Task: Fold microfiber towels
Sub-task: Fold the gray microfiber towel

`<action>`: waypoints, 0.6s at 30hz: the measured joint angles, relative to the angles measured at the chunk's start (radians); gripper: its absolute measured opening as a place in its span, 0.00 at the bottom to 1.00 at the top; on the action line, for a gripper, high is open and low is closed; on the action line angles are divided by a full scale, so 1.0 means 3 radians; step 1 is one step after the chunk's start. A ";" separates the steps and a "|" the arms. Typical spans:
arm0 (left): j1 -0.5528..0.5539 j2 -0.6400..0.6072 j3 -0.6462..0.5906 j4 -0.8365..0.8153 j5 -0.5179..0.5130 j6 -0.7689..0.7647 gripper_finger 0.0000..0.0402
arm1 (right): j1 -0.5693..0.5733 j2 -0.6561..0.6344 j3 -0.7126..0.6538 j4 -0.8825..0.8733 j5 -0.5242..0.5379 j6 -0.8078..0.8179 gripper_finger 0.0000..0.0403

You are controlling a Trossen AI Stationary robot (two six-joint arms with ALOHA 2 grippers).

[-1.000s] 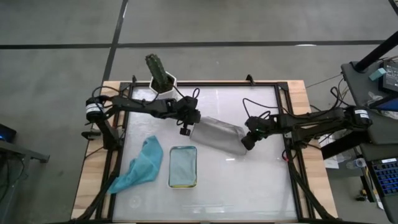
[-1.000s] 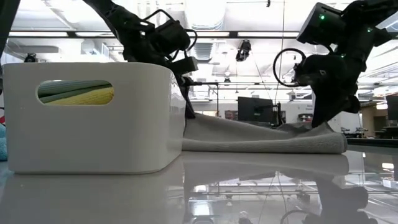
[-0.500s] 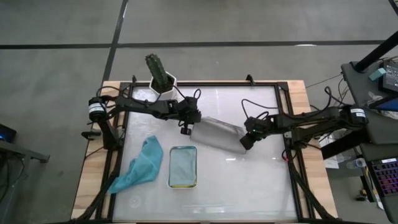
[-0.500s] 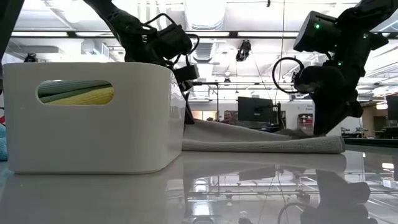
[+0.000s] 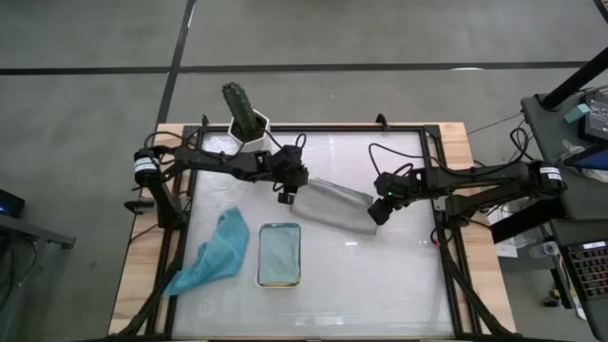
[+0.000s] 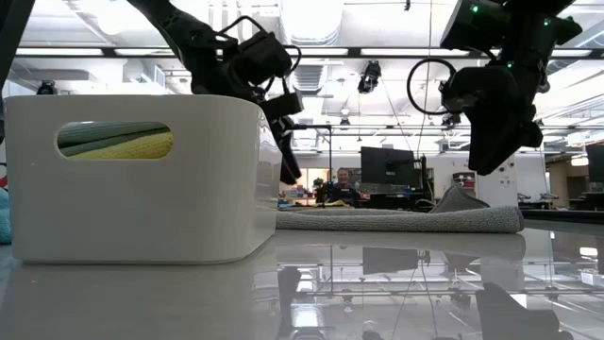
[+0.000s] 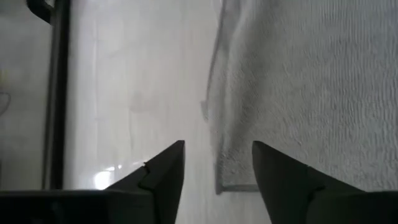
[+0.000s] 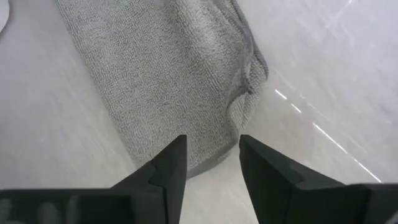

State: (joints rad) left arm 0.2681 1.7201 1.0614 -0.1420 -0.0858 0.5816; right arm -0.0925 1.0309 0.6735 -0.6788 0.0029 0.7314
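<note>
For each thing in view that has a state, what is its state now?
grey towel: folded, flat on the table, released
teal towel: crumpled, unfolded
white tray: holds folded towels
left gripper: open, above the grey towel's edge
right gripper: open, above the grey towel

The right gripper (image 8: 210,163) hangs over the glossy white table (image 8: 323,93), jaws parted and empty. Just beyond its dark fingertips (image 8: 171,158) lies the grey folded microfiber towel (image 8: 161,68), one corner rumpled.
</note>
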 joint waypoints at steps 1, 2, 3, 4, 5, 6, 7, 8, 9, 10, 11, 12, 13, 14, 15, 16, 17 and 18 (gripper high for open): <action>-0.0006 -0.0018 0.0008 0.0006 0.0010 0.0000 0.44 | 0.0000 -0.0002 0.0015 -0.0024 0.0008 -0.0014 0.34; -0.0018 -0.0037 0.0009 0.0006 0.0048 -0.0003 0.45 | 0.0000 -0.0004 0.0027 -0.0034 0.0025 -0.0038 0.33; -0.0028 -0.0051 0.0009 0.0006 0.0132 -0.0005 0.46 | 0.0000 -0.0004 0.0031 -0.0023 0.0029 -0.0058 0.33; -0.0042 -0.0061 0.0009 0.0013 0.0237 -0.0005 0.46 | 0.0000 -0.0002 0.0032 -0.0016 0.0051 -0.0084 0.32; -0.0051 -0.0066 0.0009 0.0010 0.0369 -0.0005 0.45 | 0.0000 -0.0002 0.0032 -0.0010 0.0104 -0.0105 0.30; -0.0064 -0.0068 0.0009 0.0009 0.0486 -0.0004 0.45 | 0.0001 -0.0002 0.0032 0.0019 0.0216 -0.0122 0.29; -0.0076 -0.0070 0.0009 0.0014 0.0577 -0.0003 0.44 | 0.0001 -0.0002 0.0032 0.0075 0.0394 -0.0130 0.27; -0.0087 -0.0071 0.0009 0.0014 0.0647 -0.0003 0.43 | 0.0001 -0.0002 0.0032 0.0125 0.0589 -0.0131 0.26; -0.0096 -0.0071 0.0009 0.0020 0.0681 -0.0002 0.41 | 0.0000 -0.0001 0.0031 0.0177 0.0735 -0.0134 0.23; -0.0111 -0.0071 0.0007 0.0037 0.0686 -0.0001 0.39 | -0.0004 0.0003 0.0024 0.0284 0.0817 -0.0174 0.21; -0.0122 -0.0067 0.0001 0.0061 0.0687 -0.0001 0.36 | -0.0004 0.0017 0.0010 0.0448 0.0829 -0.0265 0.18; -0.0134 -0.0061 -0.0005 0.0085 0.0686 -0.0003 0.33 | 0.0001 0.0031 -0.0017 0.0635 0.0823 -0.0358 0.15; -0.0141 -0.0055 -0.0006 0.0100 0.0686 -0.0003 0.30 | 0.0002 0.0054 -0.0054 0.0834 0.0812 -0.0445 0.12; -0.0152 -0.0048 -0.0006 0.0098 0.0686 -0.0003 0.27 | 0.0003 0.0087 -0.0097 0.1035 0.0788 -0.0511 0.09; -0.0159 -0.0040 -0.0006 0.0098 0.0686 -0.0003 0.23 | 0.0001 0.0130 -0.0133 0.1231 0.0762 -0.0559 0.07; -0.0163 -0.0038 -0.0009 0.0099 0.0686 -0.0005 0.19 | 0.0000 0.0177 -0.0162 0.1394 0.0715 -0.0605 0.04; -0.0166 -0.0036 -0.0013 0.0096 0.0687 -0.0005 0.15 | -0.0001 0.0230 -0.0180 0.1489 0.0650 -0.0664 0.03; -0.0166 -0.0035 -0.0015 0.0095 0.0687 -0.0005 0.11 | 0.0000 0.0294 -0.0186 0.1531 0.0595 -0.0682 0.03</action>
State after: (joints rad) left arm 0.2184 1.7096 1.0570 -0.1136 0.1204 0.5800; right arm -0.0924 1.1192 0.6178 -0.2194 0.1815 0.5269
